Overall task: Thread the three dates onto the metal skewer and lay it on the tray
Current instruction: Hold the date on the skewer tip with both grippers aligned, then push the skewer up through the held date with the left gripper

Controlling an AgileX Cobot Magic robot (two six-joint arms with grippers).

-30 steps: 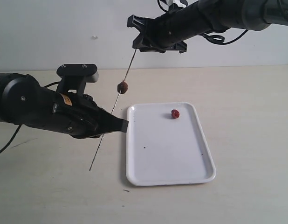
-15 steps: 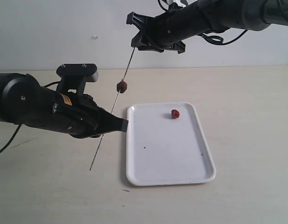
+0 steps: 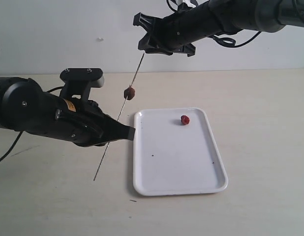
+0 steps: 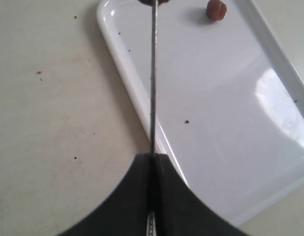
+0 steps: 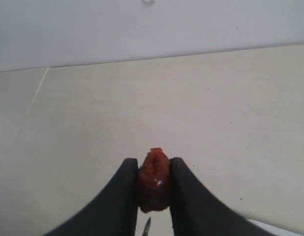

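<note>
Left gripper (image 4: 152,161) clamps the thin grey metal skewer (image 4: 153,78); right gripper (image 5: 153,168) pinches a wrinkled reddish date (image 5: 153,184) at its far tip. Off-centre pushing could bend the skewer.

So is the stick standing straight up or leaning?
Leaning. The skewer slants from the right pincer up high down through the left pincer.
</note>
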